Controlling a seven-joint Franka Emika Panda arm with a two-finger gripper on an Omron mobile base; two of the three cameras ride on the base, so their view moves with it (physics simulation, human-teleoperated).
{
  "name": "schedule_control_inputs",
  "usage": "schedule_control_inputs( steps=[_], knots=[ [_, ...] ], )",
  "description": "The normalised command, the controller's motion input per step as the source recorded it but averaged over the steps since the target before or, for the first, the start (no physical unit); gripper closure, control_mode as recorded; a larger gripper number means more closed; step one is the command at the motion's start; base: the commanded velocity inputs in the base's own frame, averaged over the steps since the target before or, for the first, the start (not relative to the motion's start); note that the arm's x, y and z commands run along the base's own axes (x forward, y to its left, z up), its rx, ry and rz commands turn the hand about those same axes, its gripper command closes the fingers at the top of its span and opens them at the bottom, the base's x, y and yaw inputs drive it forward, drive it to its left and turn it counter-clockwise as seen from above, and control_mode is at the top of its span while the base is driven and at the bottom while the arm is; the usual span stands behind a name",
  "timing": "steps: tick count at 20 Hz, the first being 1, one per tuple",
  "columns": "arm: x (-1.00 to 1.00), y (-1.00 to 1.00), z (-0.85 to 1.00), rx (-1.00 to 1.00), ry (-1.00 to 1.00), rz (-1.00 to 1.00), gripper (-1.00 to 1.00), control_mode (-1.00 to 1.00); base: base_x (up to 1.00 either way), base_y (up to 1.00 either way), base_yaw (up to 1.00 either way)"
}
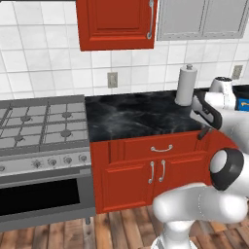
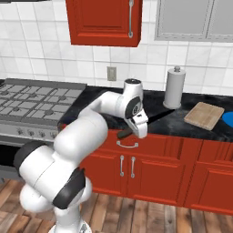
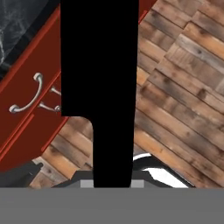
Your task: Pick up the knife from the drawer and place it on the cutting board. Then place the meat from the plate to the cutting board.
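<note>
Black blade fills the hand view: the knife (image 3: pixel 98 87) runs straight out from the gripper (image 3: pixel 112 183), jaws pinched on its handle end. Behind it, wood floor and the red drawer (image 3: pixel 26 83) front with its curved silver handle, apparently shut. One knife, one drawer handle.

Left base view: gripper (image 1: pixel 204 130) hangs at the counter's front edge, just above the drawer (image 1: pixel 163 147), a dark sliver of the knife (image 1: pixel 202 133) below the hand. One paper-towel roll (image 1: pixel 186 86) at the back of the counter. A bit of blue at the right edge may be the plate; too little shows to tell.

Right base view: gripper (image 2: pixel 134 130) over the drawer (image 2: pixel 136 144), knife (image 2: pixel 124 134) pointing right and up. One cutting board (image 2: pixel 204 115) lies well to the right on the counter, past the roll (image 2: pixel 174 87); one blue plate (image 2: pixel 229 119) at the frame edge beyond it. Meat not made out.

Judgement: pick appears done; carry in hand. Next move calls for lifting clear of the counter lip, swinging right, laying the blade flat on the board.
</note>
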Motion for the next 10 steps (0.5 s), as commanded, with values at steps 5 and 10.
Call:
schedule_control_inputs(
  steps=[5,10],
  knots=[
    [-0.11,0.43,-0.03,0.0,-0.13,0.05,1.0,-1.0,0.0,0.0,0.0],
    [0.0,0.05,-0.01,0.0,-0.03,0.05,1.0,-1.0,0.0,0.0,0.0]
  ],
)
